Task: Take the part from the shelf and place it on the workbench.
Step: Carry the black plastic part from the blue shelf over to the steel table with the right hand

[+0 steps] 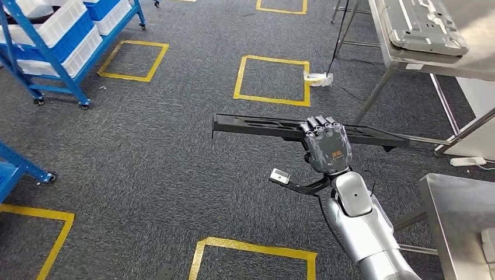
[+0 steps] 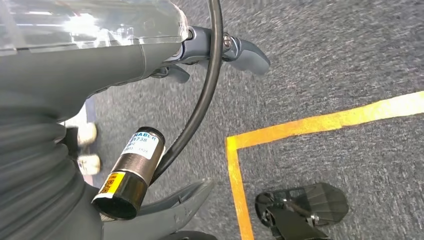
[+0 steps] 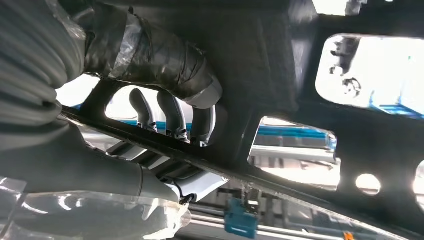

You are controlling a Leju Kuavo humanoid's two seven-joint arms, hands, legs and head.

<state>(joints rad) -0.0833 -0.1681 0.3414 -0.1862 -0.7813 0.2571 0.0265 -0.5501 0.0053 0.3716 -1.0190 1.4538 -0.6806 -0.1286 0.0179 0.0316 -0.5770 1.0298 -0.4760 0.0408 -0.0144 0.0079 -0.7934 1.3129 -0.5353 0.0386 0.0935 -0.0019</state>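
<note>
Grey carpet [image 1: 146, 163] marked with yellow taped squares [image 1: 272, 80] covers the floor. From the head view, the robot's right hand [image 1: 326, 144] is raised in front of the body, fingers curled over the top of a long, flat black part [image 1: 257, 125] — gripping it near its middle, so the part lies level across the view above the floor. The right wrist view shows the dark fingers [image 3: 172, 112] reaching through a cutout in the part. A blue shelf [image 1: 55, 44] with white bins stands at the far left; a metal workbench [image 1: 458, 219] sits at the near right. In the left wrist view, the left hand [image 2: 215, 50] is open and empty.
</note>
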